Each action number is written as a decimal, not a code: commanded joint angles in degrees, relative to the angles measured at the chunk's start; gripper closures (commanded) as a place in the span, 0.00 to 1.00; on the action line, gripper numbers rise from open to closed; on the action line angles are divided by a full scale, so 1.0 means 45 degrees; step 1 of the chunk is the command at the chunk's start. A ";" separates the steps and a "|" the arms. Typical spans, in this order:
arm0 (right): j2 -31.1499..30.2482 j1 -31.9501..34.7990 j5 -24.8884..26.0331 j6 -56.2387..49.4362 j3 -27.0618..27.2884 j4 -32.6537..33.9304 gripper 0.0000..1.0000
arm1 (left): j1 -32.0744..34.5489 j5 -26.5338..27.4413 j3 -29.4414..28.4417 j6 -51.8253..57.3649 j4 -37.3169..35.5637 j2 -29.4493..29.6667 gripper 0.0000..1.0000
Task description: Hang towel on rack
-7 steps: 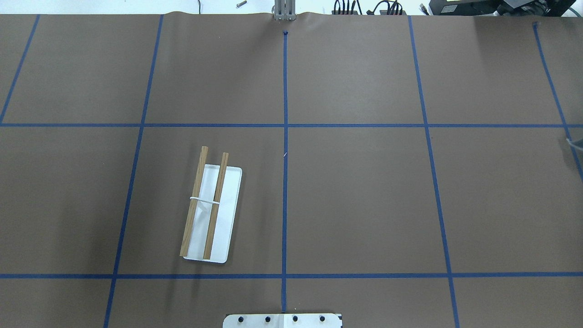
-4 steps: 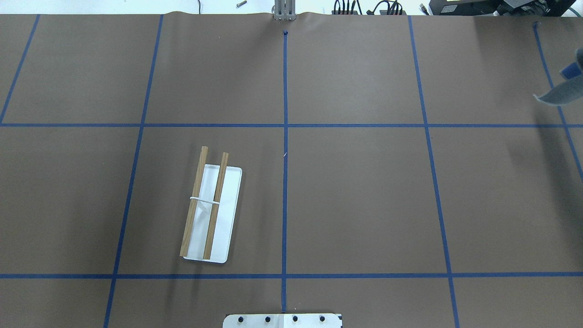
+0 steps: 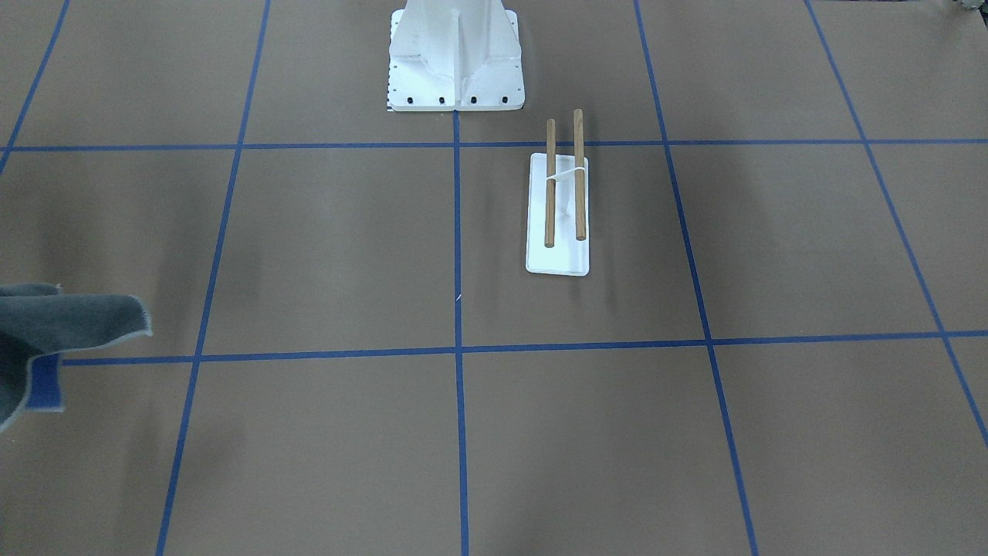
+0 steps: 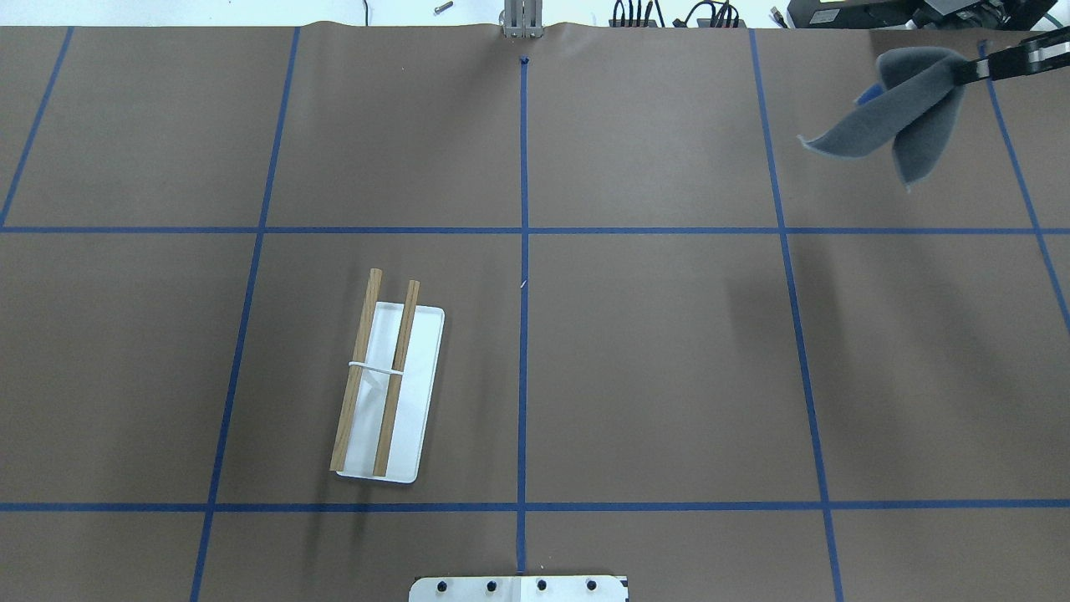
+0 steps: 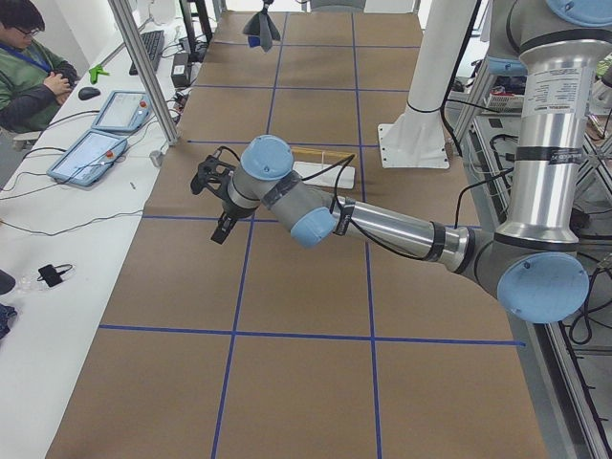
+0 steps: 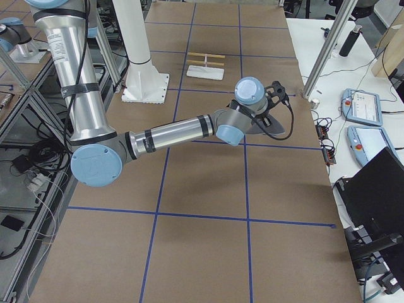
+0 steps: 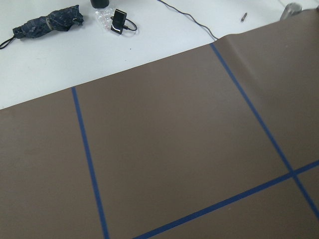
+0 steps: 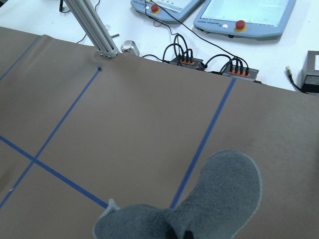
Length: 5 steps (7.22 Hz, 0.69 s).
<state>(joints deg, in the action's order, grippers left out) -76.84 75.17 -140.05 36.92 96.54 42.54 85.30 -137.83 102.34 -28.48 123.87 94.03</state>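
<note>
The rack point(image 4: 386, 386) has a flat white base and two brown dowel rods. It stands on the table left of centre, and also shows in the front-facing view point(image 3: 558, 202). The dark grey towel point(image 4: 907, 109) hangs bunched above the table's far right corner, with a bit of its blue underside showing. My right gripper point(image 4: 974, 71) is shut on its upper end. The towel also shows at the left edge of the front-facing view point(image 3: 54, 328) and at the bottom of the right wrist view point(image 8: 199, 211). My left gripper point(image 5: 216, 196) hovers over the table, shown only in the exterior left view; I cannot tell if it is open.
The white metal pedestal point(image 3: 455, 58) stands at the robot's side of the table. Blue tape lines cross the brown table cover point(image 4: 652, 359). Cables and control pendants point(image 8: 244, 12) lie beyond the far edge. A seated person point(image 5: 29, 57) is at the side.
The towel has come in from the overhead view's right edge, moving left and toward the far side, with the right gripper now showing on it. The rack has not moved.
</note>
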 commanded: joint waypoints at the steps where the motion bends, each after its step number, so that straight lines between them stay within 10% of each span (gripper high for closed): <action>1: 0.1227 -0.2377 0.2342 0.3340 0.0985 0.0038 1.00 | -0.1158 0.0024 0.0010 -0.5172 0.0442 0.0803 0.02; 5: 0.3456 -0.6265 0.7320 0.5563 0.2113 0.2154 1.00 | -0.4860 0.1693 -0.0184 -1.3772 0.0442 0.4370 0.02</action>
<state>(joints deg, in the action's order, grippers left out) -64.42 52.21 -113.83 60.50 103.29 46.81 69.47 -134.33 101.73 -80.34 125.84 109.19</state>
